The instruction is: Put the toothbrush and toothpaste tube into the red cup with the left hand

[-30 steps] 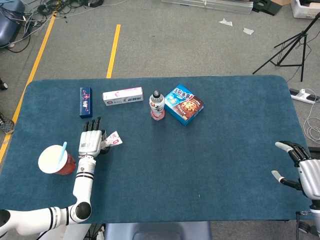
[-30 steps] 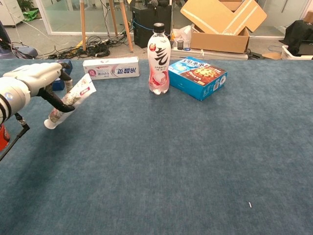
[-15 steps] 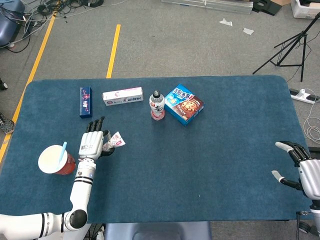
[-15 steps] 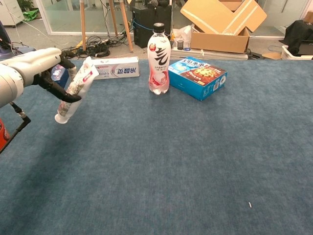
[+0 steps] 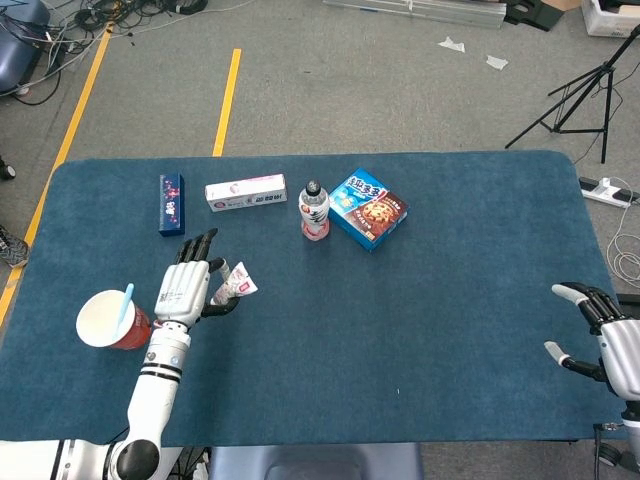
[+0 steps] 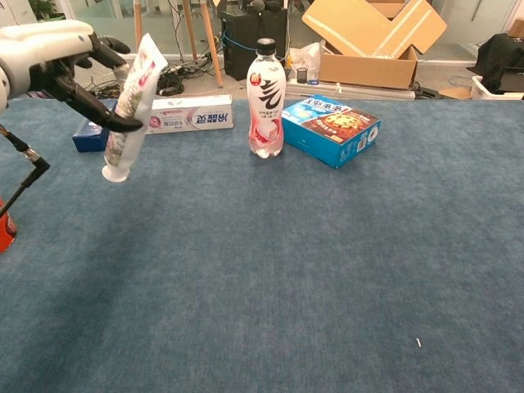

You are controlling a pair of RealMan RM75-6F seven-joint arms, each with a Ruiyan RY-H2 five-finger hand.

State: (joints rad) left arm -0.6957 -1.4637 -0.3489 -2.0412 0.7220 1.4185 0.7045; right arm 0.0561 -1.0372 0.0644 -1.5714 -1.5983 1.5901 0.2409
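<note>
My left hand grips the white and pink toothpaste tube, lifted well above the cloth. The tube hangs nearly upright, cap end down. The red cup stands near the table's left front, just left of that hand, and only its edge shows in the chest view. A light blue toothbrush leans inside the cup. My right hand hovers at the table's right edge, fingers apart, holding nothing.
A toothpaste carton, a dark blue box, a pink drink bottle and a blue cookie box stand along the far side of the blue table.
My left hand has raised the toothpaste tube off the table and turned it from slanted to nearly upright. The right hand has stayed still.
</note>
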